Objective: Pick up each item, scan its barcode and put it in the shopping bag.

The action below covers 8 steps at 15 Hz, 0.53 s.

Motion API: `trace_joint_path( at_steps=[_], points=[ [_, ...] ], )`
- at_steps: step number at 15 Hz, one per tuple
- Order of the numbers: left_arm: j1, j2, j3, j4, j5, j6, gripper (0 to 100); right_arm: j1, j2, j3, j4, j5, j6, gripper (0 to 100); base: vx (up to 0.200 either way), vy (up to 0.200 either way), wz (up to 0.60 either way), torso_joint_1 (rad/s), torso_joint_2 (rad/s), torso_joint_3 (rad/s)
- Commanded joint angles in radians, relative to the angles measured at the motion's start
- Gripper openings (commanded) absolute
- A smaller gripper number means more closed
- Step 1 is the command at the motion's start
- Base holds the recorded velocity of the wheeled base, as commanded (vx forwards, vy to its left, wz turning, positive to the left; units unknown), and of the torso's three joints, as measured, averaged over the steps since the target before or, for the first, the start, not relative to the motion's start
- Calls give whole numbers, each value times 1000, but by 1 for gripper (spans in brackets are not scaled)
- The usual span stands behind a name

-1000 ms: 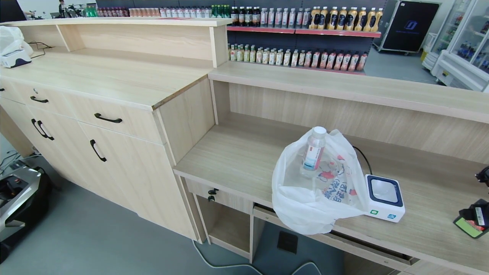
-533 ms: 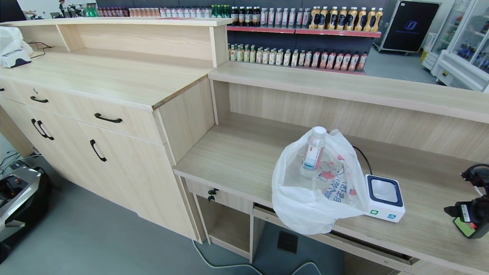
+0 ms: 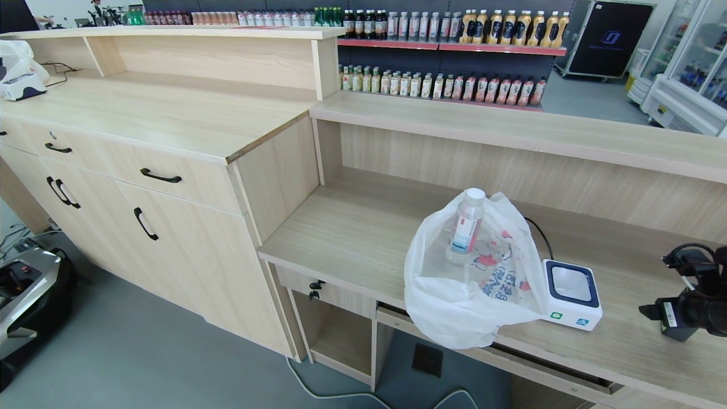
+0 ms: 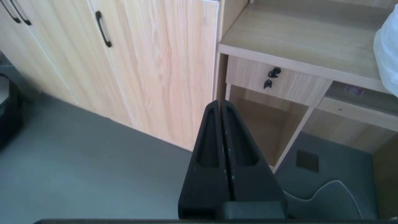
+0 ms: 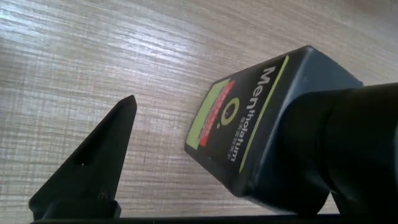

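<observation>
1. Now the right gripper (image 3: pixel 681 318) hangs over the right end of the counter (image 3: pixel 352 227), nearer the scanner (image 3: pixel 571 294) than a second ago. The box (image 5: pixel 249 124) has not come along with it.
2. The gripper is not yet clamped on the box.
3. We judge the box is about to be gripped for the scan. The scanner is near but not yet reached.
4. The box is small, black and rigid, with a green-and-red panel on one side.
5. The shopping bag (image 3: pixel 454 301) slumps against the scanner, with a bottle (image 3: pixel 467 224) upright inside.
6. The left gripper (image 4: pixel 221 124) is closed and empty.
</observation>
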Motion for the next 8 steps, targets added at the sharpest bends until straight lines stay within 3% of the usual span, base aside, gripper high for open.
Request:
trace_joint_path(
  at_steps=[1, 3, 4, 8],
  points=[
    [1, 0, 0, 0, 0, 0, 0, 16, 8, 0, -11, 2, 0, 100, 0, 0, 0, 0, 0, 0],
    [1, 0, 0, 0, 0, 0, 0, 26, 9, 0, -12, 2, 0, 100, 0, 0, 0, 0, 0, 0],
    [1, 0, 0, 0, 0, 0, 0, 29, 9, 0, -12, 0, 1, 0, 0, 0, 0, 0, 0, 0],
    [1, 0, 0, 0, 0, 0, 0, 37, 6, 7, -46, 2, 0, 0, 0, 0, 0, 0, 0, 0]
  ],
)
